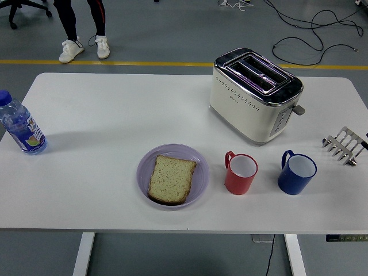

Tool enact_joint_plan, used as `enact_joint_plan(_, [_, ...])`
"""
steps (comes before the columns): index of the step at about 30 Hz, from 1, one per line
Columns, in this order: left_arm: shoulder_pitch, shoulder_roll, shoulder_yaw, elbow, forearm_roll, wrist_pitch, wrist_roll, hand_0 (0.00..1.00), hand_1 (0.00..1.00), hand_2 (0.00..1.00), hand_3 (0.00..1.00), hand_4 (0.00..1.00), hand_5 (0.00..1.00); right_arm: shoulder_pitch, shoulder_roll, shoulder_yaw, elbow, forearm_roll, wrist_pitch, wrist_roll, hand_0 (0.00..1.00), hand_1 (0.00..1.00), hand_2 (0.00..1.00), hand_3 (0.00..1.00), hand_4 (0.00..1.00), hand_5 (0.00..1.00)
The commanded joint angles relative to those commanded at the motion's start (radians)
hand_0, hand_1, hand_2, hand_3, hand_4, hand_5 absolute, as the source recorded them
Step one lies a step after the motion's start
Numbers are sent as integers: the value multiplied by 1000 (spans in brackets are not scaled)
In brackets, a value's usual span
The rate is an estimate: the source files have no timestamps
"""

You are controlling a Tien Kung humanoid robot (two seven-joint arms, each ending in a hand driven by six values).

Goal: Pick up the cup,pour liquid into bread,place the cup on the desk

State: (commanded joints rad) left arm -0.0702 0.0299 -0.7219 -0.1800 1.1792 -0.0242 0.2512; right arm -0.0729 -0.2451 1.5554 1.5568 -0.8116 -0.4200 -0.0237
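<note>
No robot hands anywhere in shot, so there's no telling what the fingers are doing and nothing to place things against except the table itself. The red cup stands upright near the front edge of the white table, just right of the lilac plate with the bread slice. A blue cup sits right of the red one with a clear gap. The toaster is behind both. There's lots of bare table on the left. The water bottle is clipped by the left edge, the metal toast rack by the right. A person's legs are at the top, cut off.
</note>
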Motion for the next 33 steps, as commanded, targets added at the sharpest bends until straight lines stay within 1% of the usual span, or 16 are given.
enact_joint_plan(2, [1, 0, -1, 0, 2, 0, 0, 656, 693, 713, 609, 347, 921, -12, -1, -18, 8, -52, -18, 13, 817, 795, 881, 900, 915, 123])
enact_joint_plan(3, [2, 1, -2, 0, 5, 0, 0, 656, 693, 713, 609, 347, 921, -27, -1, -39, 17, -91, -38, 34, 817, 795, 881, 900, 915, 123])
enact_joint_plan(4, [2, 1, -2, 0, 6, 0, 0, 656, 693, 713, 610, 347, 921, -34, -1, -48, 20, -136, -48, 44, 927, 860, 948, 998, 973, 135])
enact_joint_plan(7, [4, 2, -5, 0, 13, -1, 1, 656, 693, 713, 610, 347, 921, -74, -4, -107, 43, -260, -86, 91, 927, 860, 948, 998, 973, 135])
enact_joint_plan(8, [4, 2, -5, 0, 14, -1, 1, 656, 693, 713, 610, 347, 921, -78, -4, -115, 45, -297, -90, 96, 927, 860, 948, 998, 973, 135])
enact_joint_plan(9, [5, 3, -5, 0, 16, -2, 1, 656, 693, 713, 610, 347, 921, -94, -5, -137, 51, -337, -101, 117, 927, 860, 948, 998, 973, 135])
enact_joint_plan(11, [5, 4, -6, 0, 18, -2, 2, 657, 693, 713, 610, 348, 922, -116, -5, -174, 55, -376, -119, 151, 944, 866, 961, 998, 985, 132])
enact_joint_plan(15, [5, 5, -4, 0, 19, -2, 1, 657, 693, 713, 610, 348, 922, -138, -5, -230, 40, -390, -137, 191, 944, 866, 961, 998, 985, 132])
enact_joint_plan(21, [6, 7, -5, 0, 20, -2, 1, 657, 693, 713, 609, 347, 923, -141, 9, -285, -7, -358, -141, 217, 947, 865, 964, 998, 987, 127])
enact_joint_plan(26, [4, 7, -3, 0, 15, -1, 0, 656, 693, 713, 609, 346, 925, -113, 20, -325, -44, -335, -153, 238, 949, 865, 961, 998, 995, 125])
enact_joint_plan(30, [5, 7, 2, 0, 9, -2, 0, 656, 693, 713, 609, 347, 929, -78, 29, -344, -84, -317, -165, 252, 948, 864, 959, 998, 993, 117])
enact_joint_plan(33, [5, 7, 3, 0, 8, -3, 0, 656, 693, 713, 609, 347, 929, -53, 37, -357, -118, -307, -165, 257, 948, 864, 959, 998, 993, 117])
